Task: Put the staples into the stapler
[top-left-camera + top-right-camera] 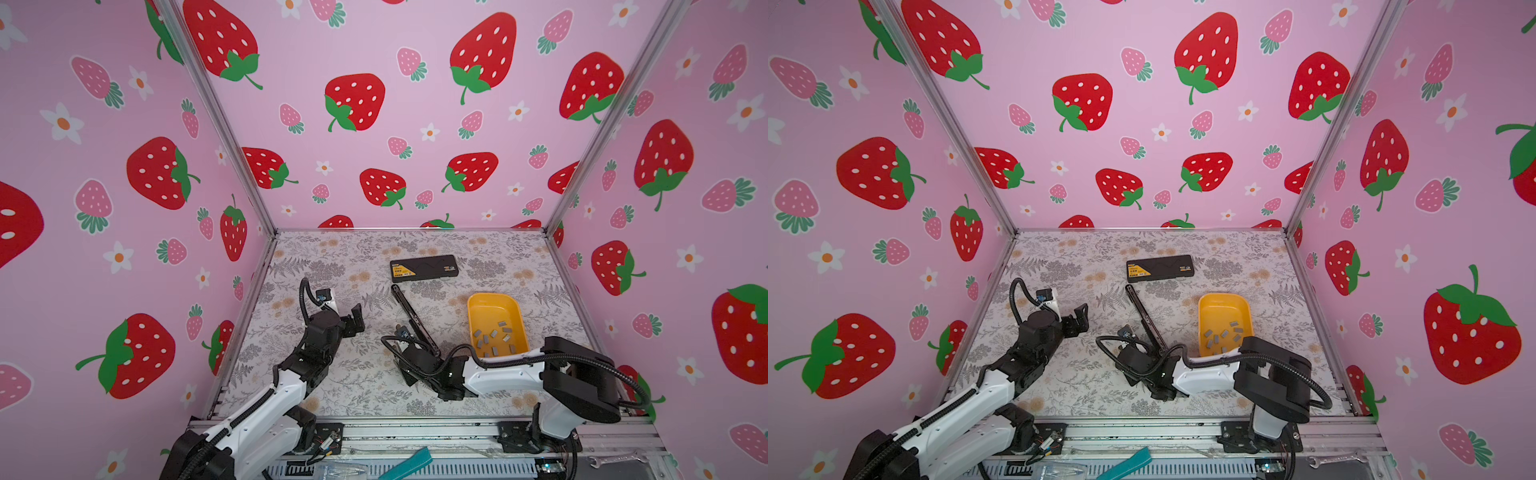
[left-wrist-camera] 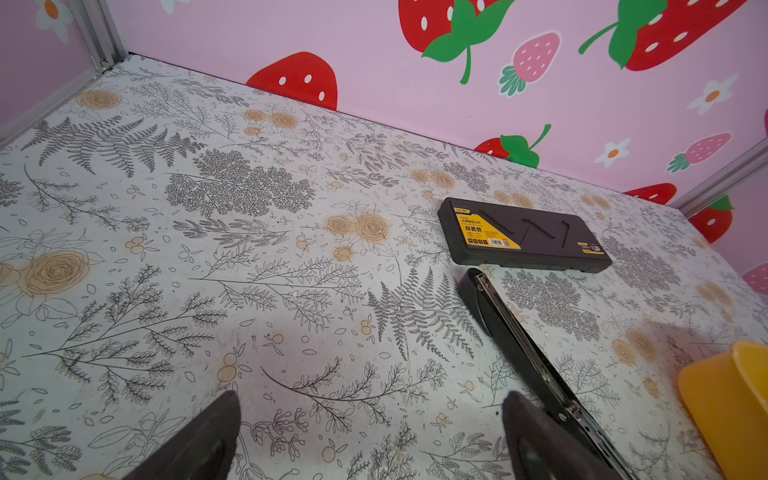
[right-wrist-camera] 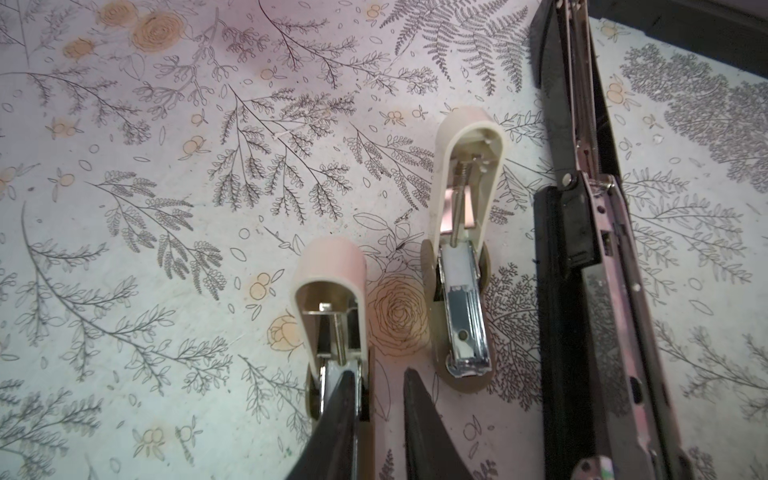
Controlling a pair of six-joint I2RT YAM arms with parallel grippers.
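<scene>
The black stapler (image 1: pixel 409 311) lies opened out flat mid-table, its metal channel (image 3: pixel 582 124) facing up. The staples (image 1: pixel 496 336), several small grey strips, sit in a yellow tray (image 1: pixel 490 297) to its right. My right gripper (image 3: pixel 381 372) hangs low just left of the stapler's near end. Its jaws are a narrow gap apart with only table between them. One fingertip (image 3: pixel 349 386) overlaps a small cream stapler (image 3: pixel 332 299), and a second cream stapler (image 3: pixel 465 232) lies beside it. My left gripper (image 1: pixel 353 320) stands wide open and empty, left of the black stapler (image 2: pixel 523 349).
A black box with a yellow label (image 1: pixel 424 266) lies behind the stapler. Pink strawberry walls close the back and both sides. On the front rail lie a wrench (image 1: pixel 615 459) and a teal strap (image 1: pixel 407 463). My right arm hides both cream staplers in both top views.
</scene>
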